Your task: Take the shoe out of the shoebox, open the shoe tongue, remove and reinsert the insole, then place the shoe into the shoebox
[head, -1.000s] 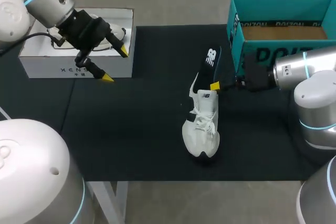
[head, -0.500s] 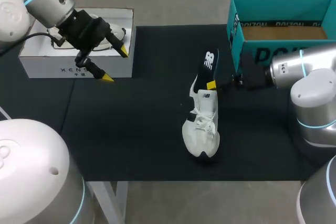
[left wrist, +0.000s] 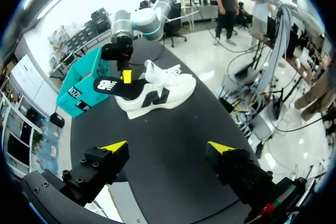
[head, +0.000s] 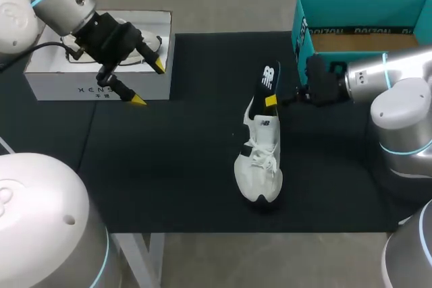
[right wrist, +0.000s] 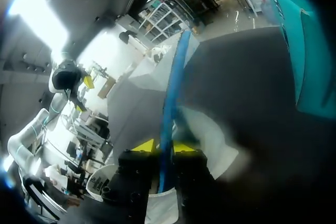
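The left gripper [head: 148,83] is held out at the left, fingers spread wide; the right gripper [right wrist: 164,146] is held toward the middle, pinched tight on the insole [head: 270,77].

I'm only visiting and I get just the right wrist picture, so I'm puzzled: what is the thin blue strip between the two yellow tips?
Observer: That's the insole seen edge-on. From above, its top is black with a white logo. The right gripper is shut on it.
Visitor: Is it out of the shoe?
Observer: Not fully, it seems. The head view shows it sticking up past the heel of the shoe, with its lower end apparently inside.
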`<action>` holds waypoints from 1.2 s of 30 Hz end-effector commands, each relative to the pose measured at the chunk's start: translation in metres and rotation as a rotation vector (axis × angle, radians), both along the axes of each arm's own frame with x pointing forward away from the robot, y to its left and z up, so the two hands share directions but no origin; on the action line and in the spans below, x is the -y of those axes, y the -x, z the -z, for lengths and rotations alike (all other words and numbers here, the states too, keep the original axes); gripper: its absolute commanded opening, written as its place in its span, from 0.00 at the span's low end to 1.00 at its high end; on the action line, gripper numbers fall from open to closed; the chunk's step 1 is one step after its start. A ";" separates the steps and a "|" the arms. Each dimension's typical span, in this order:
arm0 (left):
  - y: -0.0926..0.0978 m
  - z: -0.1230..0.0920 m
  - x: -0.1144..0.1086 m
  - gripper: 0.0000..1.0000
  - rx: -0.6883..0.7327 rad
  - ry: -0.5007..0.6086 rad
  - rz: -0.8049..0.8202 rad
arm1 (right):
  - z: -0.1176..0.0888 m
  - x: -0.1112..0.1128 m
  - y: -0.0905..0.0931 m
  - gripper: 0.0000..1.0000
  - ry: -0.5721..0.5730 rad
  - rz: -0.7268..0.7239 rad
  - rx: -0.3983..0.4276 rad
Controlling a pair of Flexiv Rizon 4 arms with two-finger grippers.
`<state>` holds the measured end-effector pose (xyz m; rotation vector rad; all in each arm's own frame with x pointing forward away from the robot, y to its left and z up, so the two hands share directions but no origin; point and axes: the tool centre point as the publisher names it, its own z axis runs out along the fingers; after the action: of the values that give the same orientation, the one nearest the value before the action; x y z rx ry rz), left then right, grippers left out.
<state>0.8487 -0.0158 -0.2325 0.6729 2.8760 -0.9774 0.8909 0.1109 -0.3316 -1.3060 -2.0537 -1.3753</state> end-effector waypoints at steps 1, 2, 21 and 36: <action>0.000 0.000 0.000 1.00 0.000 -0.003 0.000 | 0.001 -0.002 0.001 0.00 0.000 -0.002 -0.003; 0.000 0.000 0.000 1.00 0.000 -0.003 0.000 | 0.002 -0.002 0.002 0.00 0.000 -0.002 -0.005; 0.000 0.000 0.000 1.00 0.000 -0.003 0.000 | 0.029 -0.007 0.038 0.00 -0.006 -0.023 -0.094; 0.000 0.000 0.000 1.00 0.000 -0.003 0.000 | 0.016 -0.013 0.013 0.76 0.024 -0.008 -0.059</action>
<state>0.8487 -0.0158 -0.2325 0.6730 2.8760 -0.9775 0.8713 0.1199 -0.3477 -1.3288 -2.0311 -1.3089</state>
